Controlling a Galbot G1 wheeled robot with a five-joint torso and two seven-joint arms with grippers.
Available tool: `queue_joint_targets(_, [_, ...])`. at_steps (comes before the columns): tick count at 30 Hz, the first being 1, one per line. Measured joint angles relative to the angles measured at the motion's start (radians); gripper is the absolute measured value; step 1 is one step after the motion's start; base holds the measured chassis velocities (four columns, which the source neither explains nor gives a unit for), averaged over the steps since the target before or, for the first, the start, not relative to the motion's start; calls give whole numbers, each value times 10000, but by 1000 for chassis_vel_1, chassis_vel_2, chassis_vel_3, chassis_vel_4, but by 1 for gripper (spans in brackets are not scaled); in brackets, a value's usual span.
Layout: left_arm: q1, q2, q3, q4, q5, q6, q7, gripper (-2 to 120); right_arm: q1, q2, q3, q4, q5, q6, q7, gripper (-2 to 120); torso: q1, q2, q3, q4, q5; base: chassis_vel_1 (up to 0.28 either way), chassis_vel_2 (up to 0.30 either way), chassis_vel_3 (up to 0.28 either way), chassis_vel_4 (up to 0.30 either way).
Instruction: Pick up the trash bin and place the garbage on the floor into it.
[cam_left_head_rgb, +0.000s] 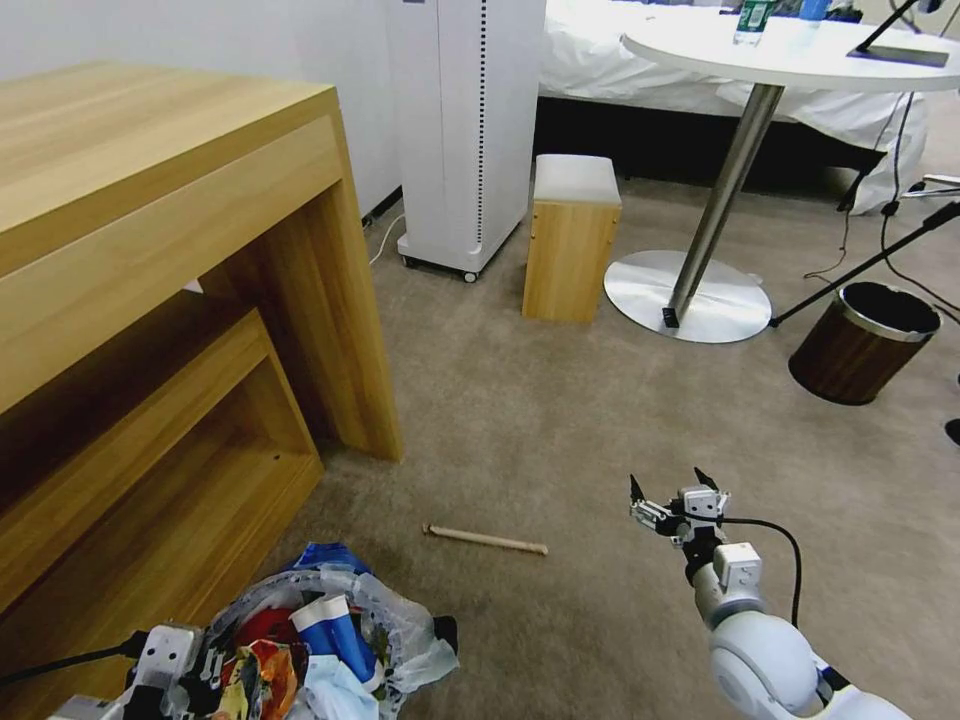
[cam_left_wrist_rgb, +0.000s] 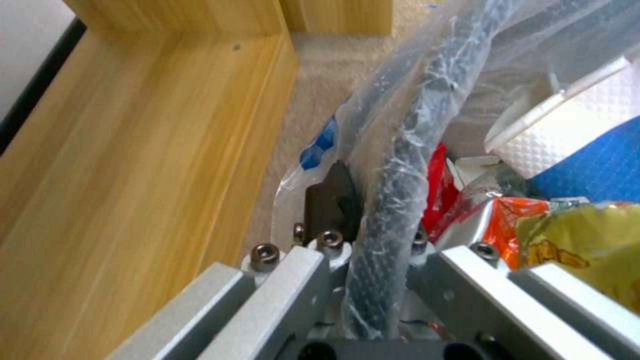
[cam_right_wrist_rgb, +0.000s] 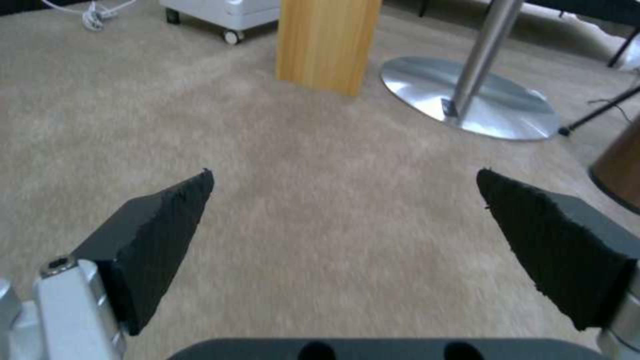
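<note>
The trash bin (cam_left_head_rgb: 330, 640) sits closest, low on the left, stuffed with wrappers and a carton. The left pincer (cam_left_wrist_rgb: 373, 250) is clamped on its bagged rim (cam_left_wrist_rgb: 400, 165), so the bin is picked up. One piece of garbage, a thin wooden stick (cam_left_head_rgb: 485, 540), lies on the floor (cam_left_head_rgb: 560, 420) just ahead. The right pincer (cam_left_head_rgb: 672, 500) hangs wide open and empty, near the stick. The bin's bottom is cut off.

White rounded right arm (cam_left_head_rgb: 760, 650), black cable, silver screw-studded brackets, black wedge-shaped textured pads (cam_right_wrist_rgb: 160, 240).
</note>
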Motion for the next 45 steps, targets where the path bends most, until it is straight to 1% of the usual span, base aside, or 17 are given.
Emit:
queue_joint_targets(5, [-23, -197, 147, 31, 242, 0, 77, 0, 347, 26, -317, -142, -210, 128, -10, 100, 1, 0, 1, 1, -1, -133, 148, 150, -128])
queue_joint_targets(9, [-24, -275, 186, 41, 276, -6, 87, 0, 562, 68, -480, -194, -397, 224, -52, 100, 1, 0, 0, 1, -1, -42, 65, 38, -47])
queue_joint_targets(13, [9, -316, 193, 41, 307, -6, 95, 0, 747, 77, -644, -216, -302, 326, -54, 100, -1, 0, -2, 1, 0, 0, 0, 0, 0])
queue_joint_targets(16, [24, -308, 176, 33, 306, -4, 107, 0, 862, 33, -683, -218, -271, 351, -91, 100, -1, 0, -2, 2, -1, 0, 0, 0, 0])
queue_joint_targets(20, [26, -271, 125, 15, 331, 1, 138, 0, 874, -135, -620, -252, -36, 598, -549, 100, 0, 0, -1, 1, 0, 0, 0, 0, 0])
queue_joint_targets(24, [28, -331, 153, 16, 370, 2, 140, 0, 716, -205, -489, -314, -10, 617, -721, 100, 0, 0, -2, 0, -1, 0, 0, 0, 0])
queue_joint_targets(28, [11, -509, 327, 93, 558, -18, 191, 0, 600, -194, -469, -477, -67, 1037, -1026, 100, -1, 0, -2, 1, 0, 0, 0, 0, 0])
queue_joint_targets(34, [-27, -592, 413, 133, 599, -43, 210, 0, 630, -197, -569, -506, 54, 1059, -1009, 100, -1, 0, -2, 0, 0, 0, 0, 0, 0])
queue_joint_targets(41, [-82, -703, 518, 202, 714, -59, 313, 0, 858, -313, -774, -316, 302, 650, -826, 100, 0, 0, -1, 1, -2, -68, 59, 61, -63])
queue_joint_targets(42, [-81, -716, 520, 202, 725, -61, 346, 0, 935, -364, -835, -254, 317, 512, -770, 100, 0, 0, 0, 0, -2, -59, 66, 99, -72])
queue_joint_targets(44, [-102, -701, 497, 200, 671, -72, 432, 0, 1274, -582, -1070, -89, 144, -198, -396, 100, 1, -1, 2, 0, 2, -19, 11, 30, -36])
queue_joint_targets(45, [-102, -701, 497, 200, 671, -72, 432, 0, 1274, -582, -1070, -89, 144, -198, -396, 100, 1, -1, 2, 0, 2, 0, 0, 0, 0])
